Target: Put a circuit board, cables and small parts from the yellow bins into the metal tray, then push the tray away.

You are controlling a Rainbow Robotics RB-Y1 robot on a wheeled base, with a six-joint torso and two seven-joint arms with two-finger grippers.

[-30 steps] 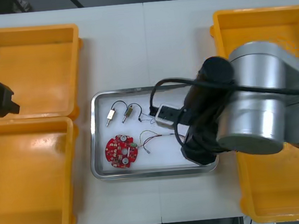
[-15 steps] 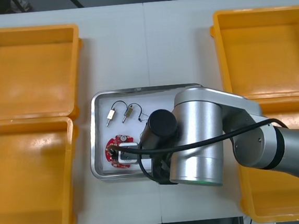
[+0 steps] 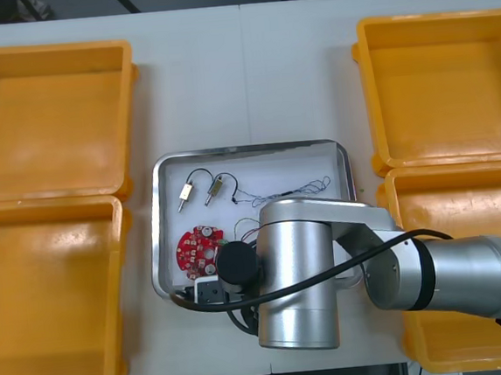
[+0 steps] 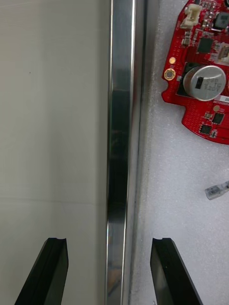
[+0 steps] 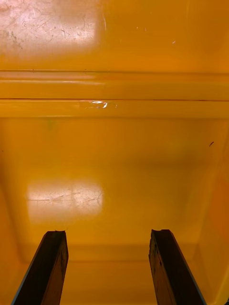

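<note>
The right gripper (image 4: 109, 243) was at the lower edge of the metal tray (image 3: 247, 150), in the lower middle of the front view, under its big silver arm. Its claw was released and held nothing. The fingers stood apart with the tray's shiny rim between them, one over the table (image 3: 223, 76) and one over the white inside. The round red circuit board (image 3: 201, 249) lay in the lower left part of the tray, near that rim. Two small metal parts (image 3: 185, 193) with black cables (image 3: 198, 172) lay in the tray's upper left, and a thin cable (image 3: 320, 182) lay to their right. The left gripper (image 5: 107, 236), also released, hung over the yellow bins (image 3: 58, 197) at the left edge of the frame.
</note>
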